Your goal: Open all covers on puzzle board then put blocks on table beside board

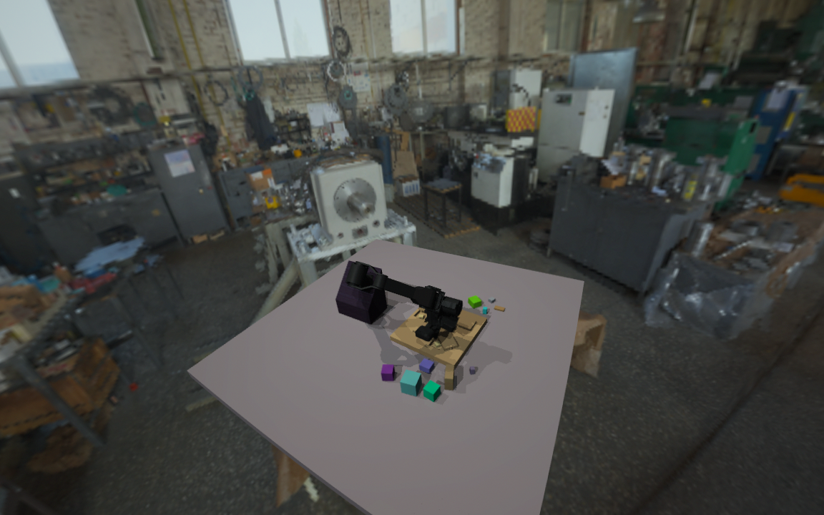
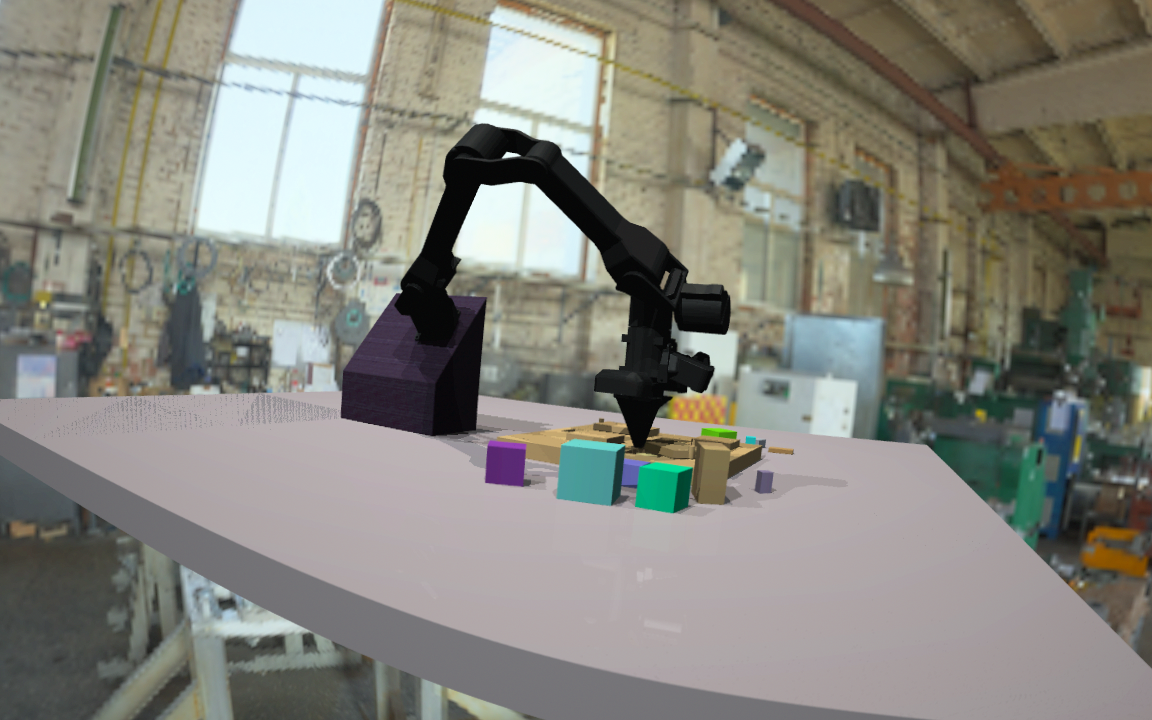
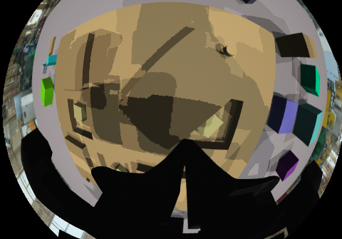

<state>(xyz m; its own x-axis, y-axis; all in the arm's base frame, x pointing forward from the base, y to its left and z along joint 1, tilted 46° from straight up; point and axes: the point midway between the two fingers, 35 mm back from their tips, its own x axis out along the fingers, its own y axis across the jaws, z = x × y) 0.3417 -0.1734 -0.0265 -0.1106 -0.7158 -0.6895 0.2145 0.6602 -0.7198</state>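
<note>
The tan puzzle board point(image 1: 402, 337) point(image 2: 526, 445) point(image 3: 254, 58) lies on the table. My gripper point(image 2: 640, 445) point(image 3: 186, 143) is shut and empty, pointing down low over the board beside an uncovered well; contact is unclear. In the wrist view a pale yellow block point(image 3: 213, 125) sits in that well, partly shaded. A second pale block point(image 3: 80, 112) sits in an uncovered well at the left. A third pale block point(image 3: 121, 168) shows partly behind the left finger. A straight slot point(image 3: 87, 60) and a diagonal slot point(image 3: 167, 50) cross the board. Cover outlines are hard to separate from the board in shadow.
Beside the board stand a purple cube point(image 1: 387, 372), a teal cube point(image 1: 410, 383), a green cube point(image 1: 431, 390), a blue-violet block point(image 1: 426, 365), a tall tan block point(image 1: 449, 377) and a small violet block point(image 1: 473, 370). A lime block point(image 1: 474, 300) and smaller pieces lie beyond the far side.
</note>
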